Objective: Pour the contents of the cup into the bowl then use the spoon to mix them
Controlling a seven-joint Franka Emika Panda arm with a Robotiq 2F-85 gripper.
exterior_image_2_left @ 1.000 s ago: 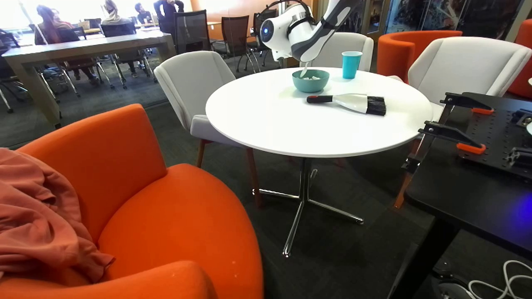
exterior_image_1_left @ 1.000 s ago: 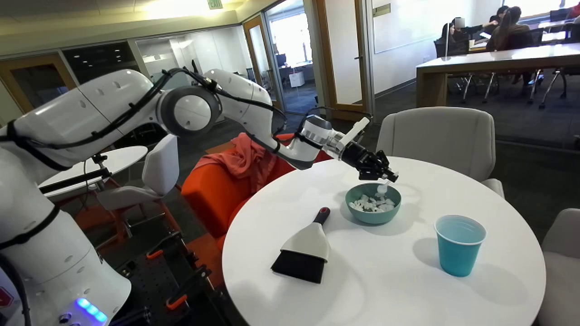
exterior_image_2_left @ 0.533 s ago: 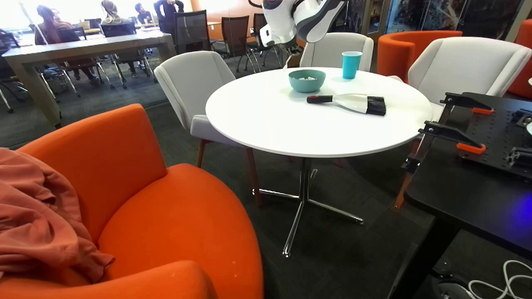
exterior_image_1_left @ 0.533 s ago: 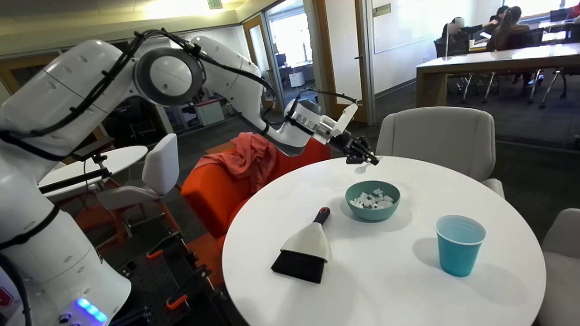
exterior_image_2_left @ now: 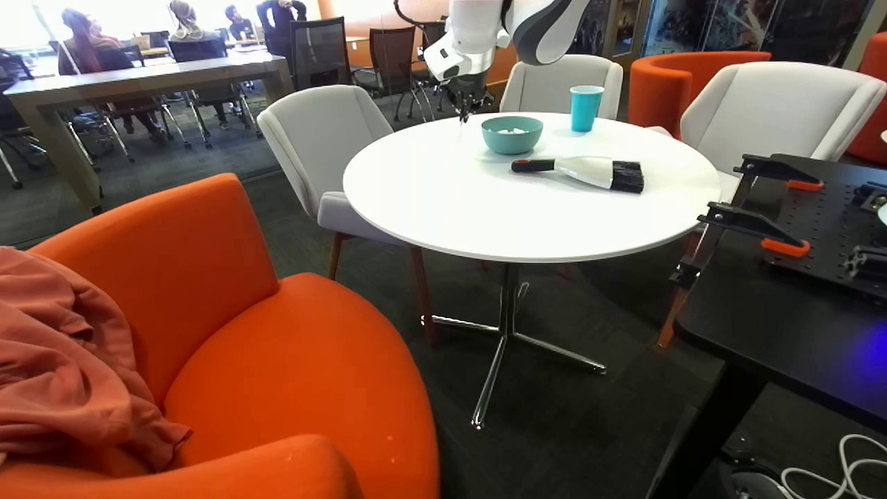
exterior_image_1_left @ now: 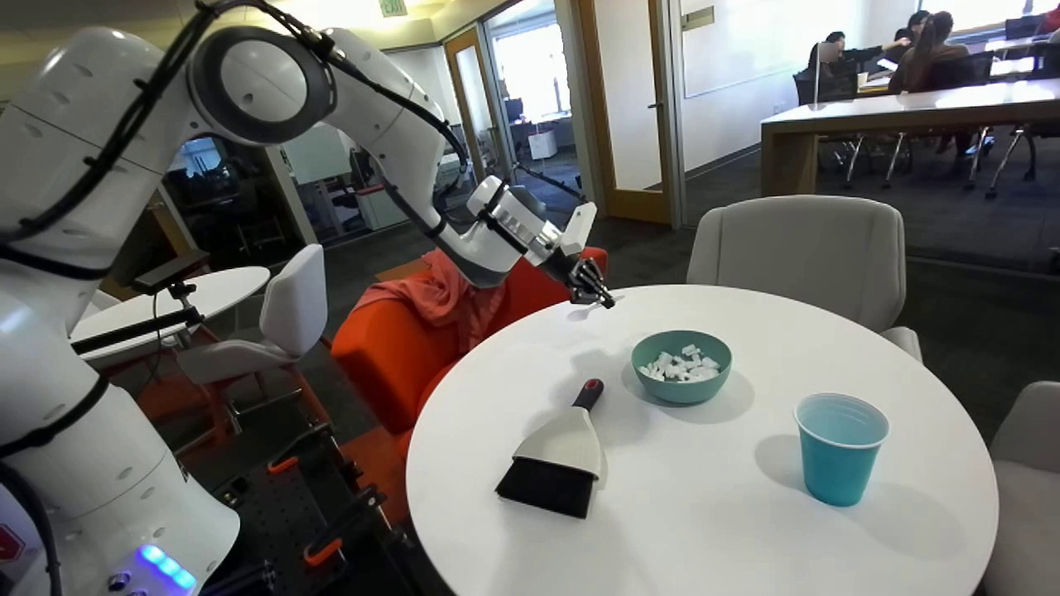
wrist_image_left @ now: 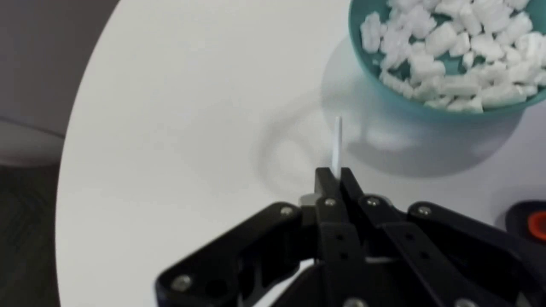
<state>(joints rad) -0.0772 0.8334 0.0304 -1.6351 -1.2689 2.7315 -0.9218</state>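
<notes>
My gripper [wrist_image_left: 336, 174] is shut on the white spoon [wrist_image_left: 337, 143], whose thin handle sticks out between the black fingertips. In an exterior view the gripper [exterior_image_1_left: 611, 303] hangs low over the table near its edge, beside the bowl and apart from it; the spoon's head is only faintly visible against the white top. The teal bowl [exterior_image_1_left: 681, 391] stands upright and holds the contents, white bits [wrist_image_left: 463, 47] spread across its bottom. Upright in both exterior views, the blue cup [exterior_image_1_left: 840, 468] stands across the bowl from the gripper, with no bits seen inside.
A brush with a black-and-red handle [exterior_image_1_left: 563, 447] lies on the round white table [exterior_image_1_left: 704, 513] close to the bowl. A grey chair [exterior_image_1_left: 799, 240] and an orange chair [exterior_image_1_left: 397, 348] with a cloth over it stand by the table's rim.
The spoon came up out of the bowl in my gripper, then travelled sideways away from it toward the table's edge. The bowl shifted slightly; cup and brush stayed put.
</notes>
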